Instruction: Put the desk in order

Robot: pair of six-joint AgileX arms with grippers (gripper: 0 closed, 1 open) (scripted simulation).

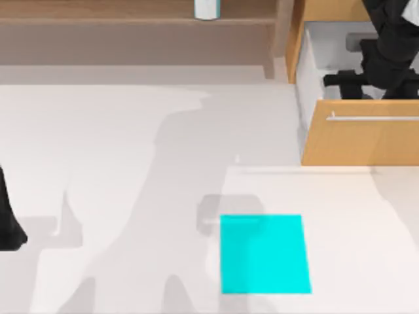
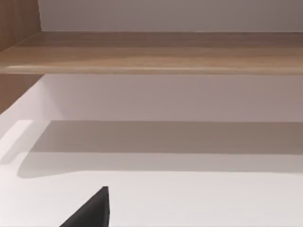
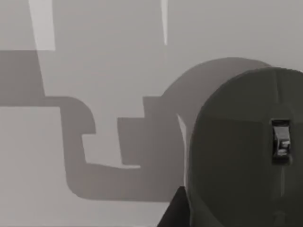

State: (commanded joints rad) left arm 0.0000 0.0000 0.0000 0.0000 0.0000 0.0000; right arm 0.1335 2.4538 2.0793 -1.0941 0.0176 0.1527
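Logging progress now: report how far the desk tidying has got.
Done: the drawer is pulled open; a white container sits on the shelf. In hand: the right gripper reaches into the drawer, holding a dark mouse above a pale surface, apparently its floor. Left: shutting the drawer. The cyan mat lies on the desk. The left arm is parked at the left edge.

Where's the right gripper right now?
Top view, far right: the right gripper is inside the open drawer, behind its silver handle.
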